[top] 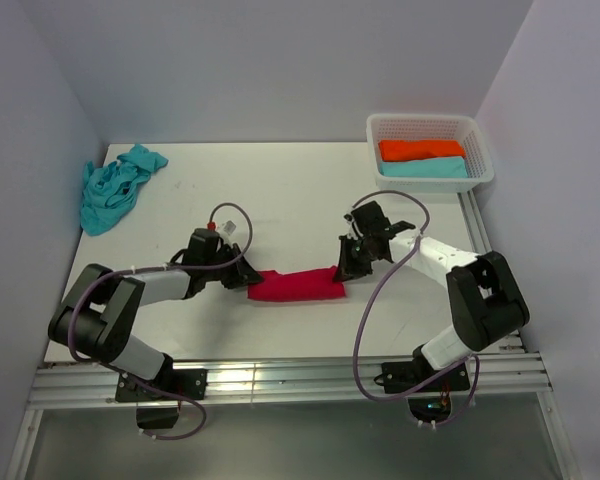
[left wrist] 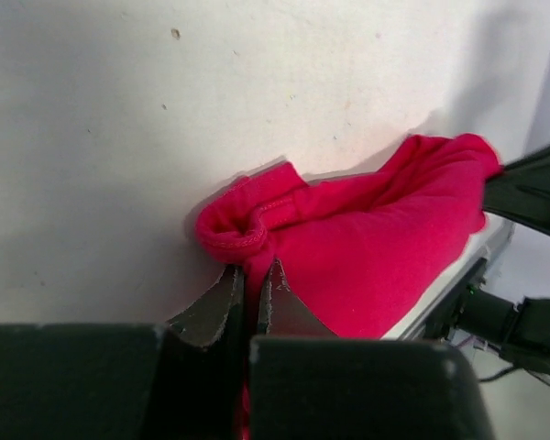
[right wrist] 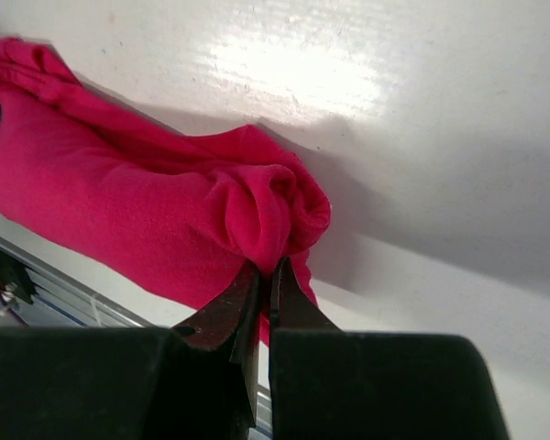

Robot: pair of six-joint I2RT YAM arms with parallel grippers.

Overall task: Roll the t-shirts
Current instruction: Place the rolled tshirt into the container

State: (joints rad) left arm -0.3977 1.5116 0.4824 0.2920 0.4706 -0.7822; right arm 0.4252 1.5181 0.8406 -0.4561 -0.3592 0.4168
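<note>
A crimson red t-shirt (top: pixel 298 286) lies rolled into a short log near the table's front, between both arms. My left gripper (top: pixel 246 279) is shut on the roll's left end, its jaws pinching a fold of the red t-shirt (left wrist: pixel 348 247). At the right end my right gripper (top: pixel 340 270) is shut on a bunched fold of the same red t-shirt (right wrist: pixel 147 220). A turquoise t-shirt (top: pixel 113 190) sits crumpled at the far left of the table, away from both grippers.
A white lattice basket (top: pixel 480 150) stands at the back right corner holding an orange folded cloth (top: pixel 421 149) and a turquoise one (top: pixel 425 169). The table's metal front rail (top: pixel 280 380) runs just below the roll.
</note>
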